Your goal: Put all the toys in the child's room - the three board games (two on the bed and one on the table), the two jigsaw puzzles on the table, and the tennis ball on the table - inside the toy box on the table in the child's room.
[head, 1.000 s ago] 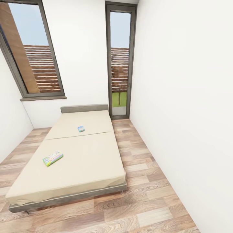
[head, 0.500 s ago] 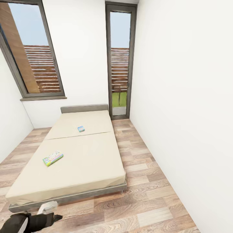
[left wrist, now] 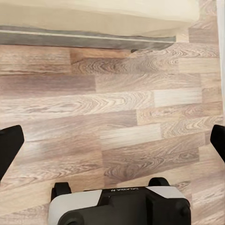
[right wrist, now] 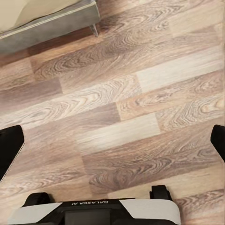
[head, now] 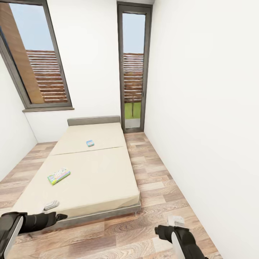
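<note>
A bedroom in a home. A low bed (head: 82, 169) with a plain beige mattress and grey frame fills most of the narrow room, its grey headboard (head: 93, 120) against the far white wall. The floor (head: 158, 180) is wood-look plank. A tall grey-framed window (head: 36, 61) and a narrow glazed door (head: 133, 72) look out on slatted fencing and sky.

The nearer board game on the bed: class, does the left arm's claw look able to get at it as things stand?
Probably not yet. The left claw hangs at the bed's foot edge; the board game lies farther up the open mattress, nothing covering it.
</note>
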Controlling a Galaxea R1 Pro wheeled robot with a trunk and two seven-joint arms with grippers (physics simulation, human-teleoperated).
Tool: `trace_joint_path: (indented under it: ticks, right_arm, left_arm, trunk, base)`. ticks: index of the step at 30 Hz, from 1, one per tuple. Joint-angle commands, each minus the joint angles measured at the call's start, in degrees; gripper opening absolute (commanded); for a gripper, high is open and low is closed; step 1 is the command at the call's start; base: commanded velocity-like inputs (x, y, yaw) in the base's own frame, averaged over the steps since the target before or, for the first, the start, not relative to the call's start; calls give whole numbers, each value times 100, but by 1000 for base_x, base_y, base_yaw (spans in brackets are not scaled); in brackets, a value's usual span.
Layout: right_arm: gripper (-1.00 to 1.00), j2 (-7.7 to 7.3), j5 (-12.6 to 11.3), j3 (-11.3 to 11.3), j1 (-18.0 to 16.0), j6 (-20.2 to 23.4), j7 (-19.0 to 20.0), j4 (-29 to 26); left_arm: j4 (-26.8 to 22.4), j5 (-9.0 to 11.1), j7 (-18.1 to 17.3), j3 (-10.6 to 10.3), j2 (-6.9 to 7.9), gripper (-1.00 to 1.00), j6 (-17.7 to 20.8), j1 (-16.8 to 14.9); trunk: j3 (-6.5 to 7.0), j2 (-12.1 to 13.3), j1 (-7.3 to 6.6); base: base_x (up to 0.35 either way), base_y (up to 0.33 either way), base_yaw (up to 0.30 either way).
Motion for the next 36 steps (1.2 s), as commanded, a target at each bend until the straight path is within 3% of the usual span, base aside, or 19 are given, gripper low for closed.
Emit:
trace_joint_path:
  ticks: [1, 18, 23, 26, 36]
  right_arm:
    - [100, 10, -48, 6, -8, 132, -42, -159]
    - [100, 12, -39, 24, -16, 321, -27, -474]
    - [100, 5, -42, 23, -13, 345, -27, -646]
    - [100, -7, -46, 12, -12, 426, -21, -851]
    - [100, 9, -47, 54, -11, 429, -12, -908]
  left_arm:
    - [-61, 2, -22, 3, -2, 100, 67, -6]
    - [-176, 15, -91, -3, -28, 100, 98, -6]
    - [-178, 11, -364, -23, -91, 100, 72, -6]
    - [-179, 2, -718, -39, -116, 100, 59, -6]
    - [-163, -14, -848, 2, -112, 100, 54, -6]
  trunk:
    - [-14, -13, 4]
    - [-14, -13, 4]
    - [-14, -13, 4]
    - [-14, -13, 4]
    - [-14, -13, 4]
  base:
    - [0, 0, 0]
    - [0, 0, 0]
    - [0, 0, 0]
    - [0, 10, 0]
    - [-32, 199, 33]
